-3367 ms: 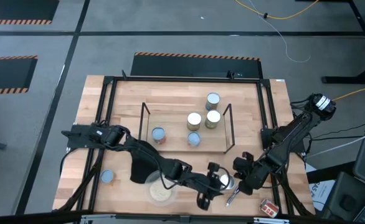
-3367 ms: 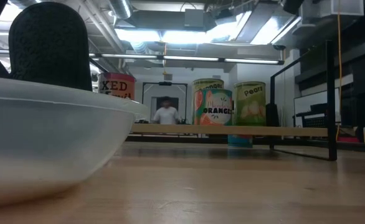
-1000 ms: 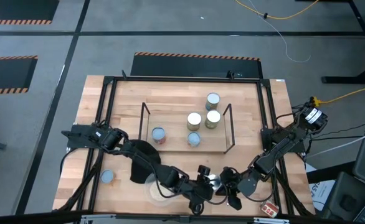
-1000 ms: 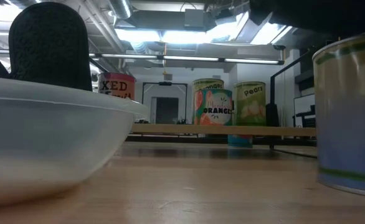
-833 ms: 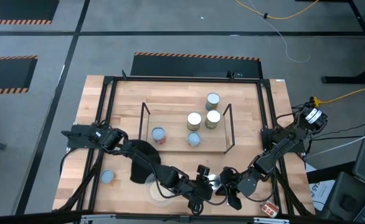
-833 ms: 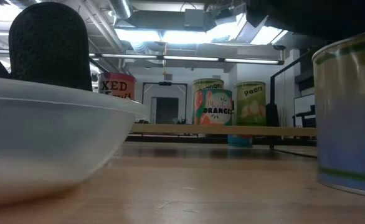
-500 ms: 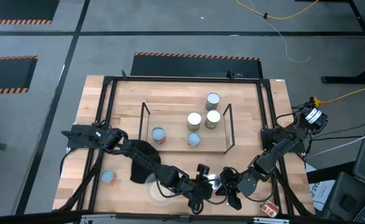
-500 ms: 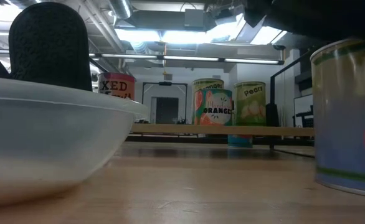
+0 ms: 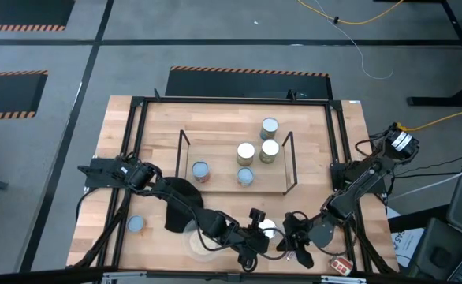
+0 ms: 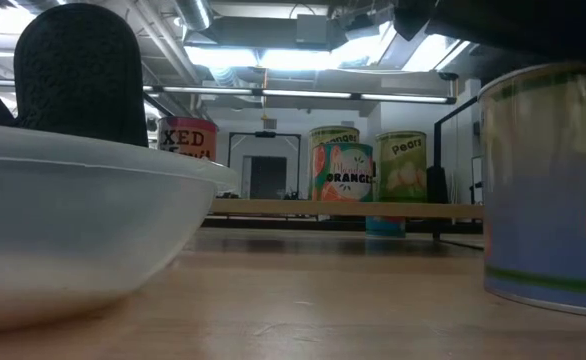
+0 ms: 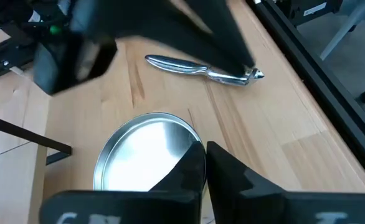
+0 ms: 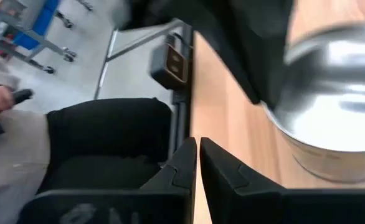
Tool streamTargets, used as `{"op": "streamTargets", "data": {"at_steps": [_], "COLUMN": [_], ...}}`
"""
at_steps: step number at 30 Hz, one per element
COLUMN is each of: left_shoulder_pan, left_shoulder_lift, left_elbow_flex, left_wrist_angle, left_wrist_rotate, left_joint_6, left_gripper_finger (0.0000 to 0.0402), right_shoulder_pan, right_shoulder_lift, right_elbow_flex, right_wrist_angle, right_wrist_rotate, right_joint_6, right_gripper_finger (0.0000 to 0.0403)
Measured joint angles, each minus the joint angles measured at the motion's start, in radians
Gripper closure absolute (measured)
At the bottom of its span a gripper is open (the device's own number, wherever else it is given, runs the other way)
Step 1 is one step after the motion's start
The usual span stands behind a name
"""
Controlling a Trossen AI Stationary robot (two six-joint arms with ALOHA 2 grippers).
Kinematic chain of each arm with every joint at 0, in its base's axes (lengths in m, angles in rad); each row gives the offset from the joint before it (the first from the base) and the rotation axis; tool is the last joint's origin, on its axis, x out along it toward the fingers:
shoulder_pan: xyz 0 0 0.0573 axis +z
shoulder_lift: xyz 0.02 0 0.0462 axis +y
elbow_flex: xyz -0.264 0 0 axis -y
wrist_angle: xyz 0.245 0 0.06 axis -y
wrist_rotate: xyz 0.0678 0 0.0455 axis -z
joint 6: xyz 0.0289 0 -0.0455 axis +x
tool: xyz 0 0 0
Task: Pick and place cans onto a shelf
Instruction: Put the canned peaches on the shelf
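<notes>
While both arms crowd the front edge of the tabletop [image 9: 310, 150] in the high view, the left hand [image 9: 264, 233] sits over a silvery-topped can [image 9: 268, 231], with the right hand [image 9: 294, 244] just beside it. A clear bowl [image 9: 202, 244] lies close on the left arm's side, a pale blue-topped can [image 9: 135, 224] stands near the front left corner, and a red can [image 9: 340, 263] lies by the front right corner. Four cans [image 9: 247, 154] stand on the shelf [image 9: 235, 162] mid-table, a fifth below its board.

At table level, the bowl [image 10: 83, 230] fills the foreground, the near can [image 10: 548, 190] looms at the right edge, and the shelf [image 10: 353, 208] carries labelled cans [image 10: 348, 172] behind.

From the left wrist, the left hand [image 11: 205, 163], fingers pressed together, overlaps the rim of the silvery can top [image 11: 146, 151]; a silver can opener [image 11: 202, 69] lies beyond.

From the right wrist, the right hand [image 12: 198, 163], fingers nearly touching and holding nothing, is near the can [image 12: 332, 106]; a person's sleeve [image 12: 2, 124] shows beyond the tabletop.
</notes>
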Motion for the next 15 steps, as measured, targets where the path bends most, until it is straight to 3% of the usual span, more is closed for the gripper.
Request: {"op": "streamTargets", "data": {"at_steps": [7,15], "left_shoulder_pan": [0.000,0.006], "left_shoulder_lift": [-0.024,-0.047], "left_elbow_flex": [0.006,0.125], "left_wrist_angle": [-0.036,-0.157], "left_wrist_rotate": [0.018,0.056], "left_joint_6": [0.000,0.008], "left_gripper_finger": [0.0399,0.0400], "right_shoulder_pan": [0.004,0.004], "right_shoulder_lift": [-0.099,-0.238], "right_elbow_flex": [0.000,0.000], "right_wrist_angle": [-0.008,-0.008], "right_wrist_rotate": [0.002,0.002], "right_joint_6": [-0.071,-0.185], "right_gripper_finger": [0.0376,0.0376]}}
